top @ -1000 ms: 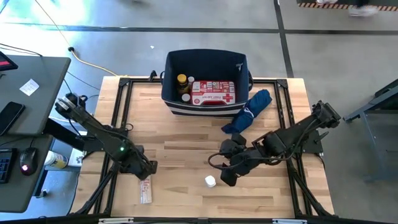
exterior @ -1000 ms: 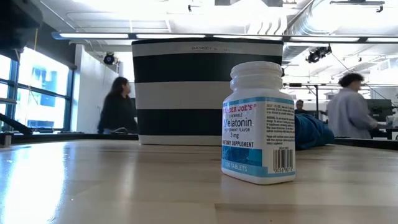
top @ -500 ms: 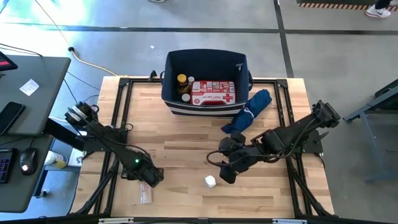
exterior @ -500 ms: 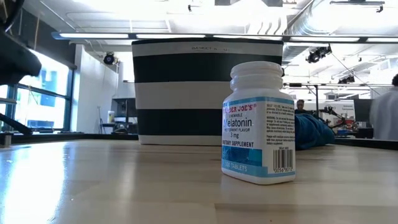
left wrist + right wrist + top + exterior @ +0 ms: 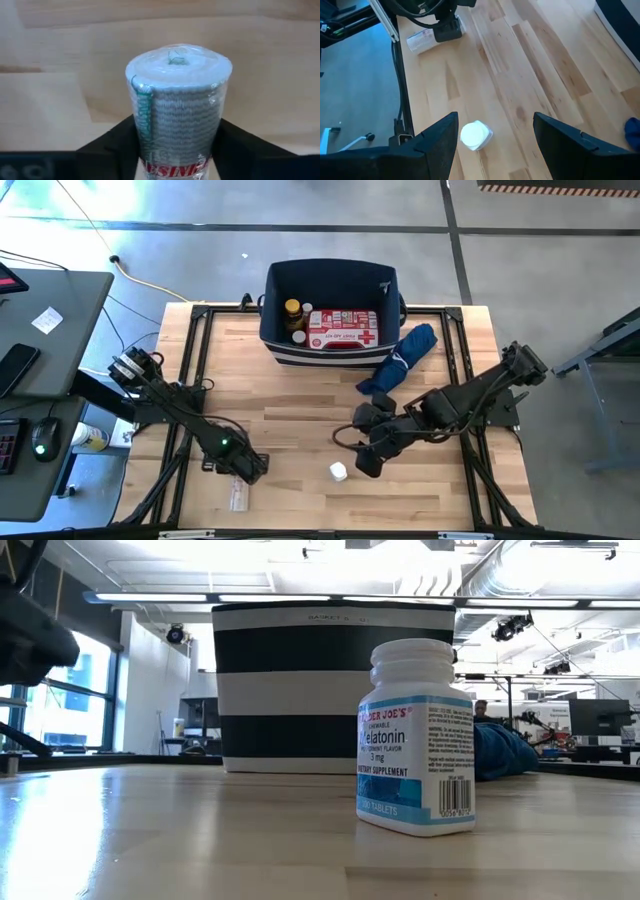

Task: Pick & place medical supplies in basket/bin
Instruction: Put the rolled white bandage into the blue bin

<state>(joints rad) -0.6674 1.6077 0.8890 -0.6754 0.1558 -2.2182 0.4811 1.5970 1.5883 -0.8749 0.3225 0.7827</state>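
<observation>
A plastic-wrapped bandage roll (image 5: 236,492) lies on its side near the table's near edge. My left gripper (image 5: 247,469) is low over its far end. In the left wrist view the roll (image 5: 175,100) fills the gap of my left gripper (image 5: 175,150), a dark finger close on either side. A small white bottle (image 5: 339,471) stands upright on the table. My right gripper (image 5: 364,463) hovers open just right of it; the right wrist view shows the bottle (image 5: 476,135) ahead between the fingers. The navy bin (image 5: 330,280) holds the red-and-white pouch (image 5: 341,329) and the amber bottle (image 5: 293,310). My left gripper stands astride one end of the bandage roll (image 5: 175,70), coming at it from above, slanting toward the near edge. Its fingers (image 5: 112,147) lie against the roll's sides in the picture, but I cannot tell whether they touch it. The roll lies on the table.
A royal-blue fabric bundle (image 5: 400,360) lies right of the bin, behind my right arm. In the low view the white bottle (image 5: 415,735) stands before the striped bin (image 5: 335,685). Bare wood lies between the two grippers and in front of the bin.
My left gripper has moved toward the table's near edge and a little to the right, coming down over the far end of the bandage roll. The roll has shifted slightly and the white bottle has stayed in place. My right arm has kept almost still.
</observation>
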